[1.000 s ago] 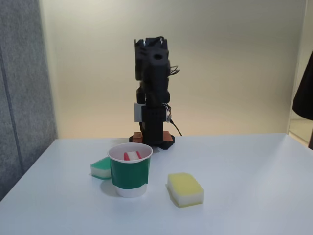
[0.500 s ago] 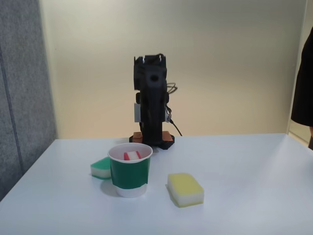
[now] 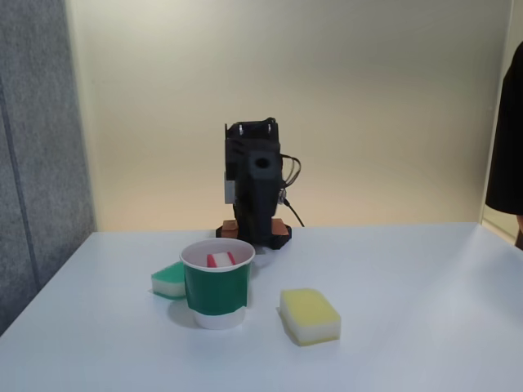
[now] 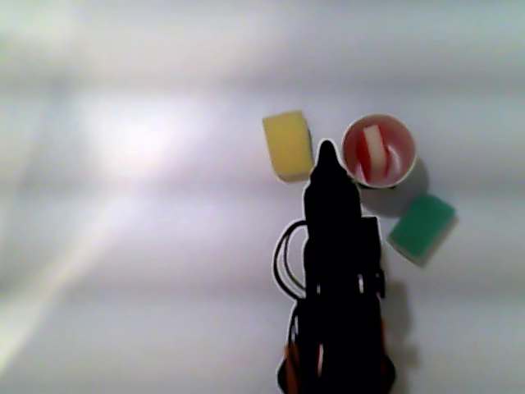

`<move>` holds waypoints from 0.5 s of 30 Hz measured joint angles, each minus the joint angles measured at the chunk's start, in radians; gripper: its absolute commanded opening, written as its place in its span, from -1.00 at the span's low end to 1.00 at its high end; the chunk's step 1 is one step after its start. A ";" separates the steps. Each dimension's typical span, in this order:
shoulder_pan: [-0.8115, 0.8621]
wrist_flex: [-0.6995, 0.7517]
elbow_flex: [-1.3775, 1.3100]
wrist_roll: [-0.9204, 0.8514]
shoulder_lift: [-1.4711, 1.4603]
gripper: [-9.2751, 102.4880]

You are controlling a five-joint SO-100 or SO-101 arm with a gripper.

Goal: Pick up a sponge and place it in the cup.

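Fixed view, table [image 3: 409, 278]: white, bearing everything.
My arm [image 3: 257, 192]: folded up at the back, well apart from the cup.
Cup [image 3: 216, 282]: upright, ahead of my base, between two other sponges.
Yellow sponge [image 3: 310, 315]: right of the cup.
Green sponge [image 3: 169, 279]: left, just behind it.
Sponge [image 3: 219, 260]: inside the cup, standing on edge; I judged the placing done.
My gripper [image 4: 327, 156]: pointed between the cup and the yellow one; whether spread or pressed together I could not tell.

Yellow-topped sponge [image 3: 310, 315] sits flat on the white table [image 3: 425, 310], green-topped sponge [image 3: 169, 279] over on the left in the fixed view. Someone's dark sleeve [image 3: 507, 139] pokes in at the right edge.
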 measured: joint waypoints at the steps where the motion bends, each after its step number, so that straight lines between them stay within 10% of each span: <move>1: 0.006 0.005 0.000 0.000 0.002 -0.84; 15: -0.072 0.285 0.000 0.057 0.005 -0.84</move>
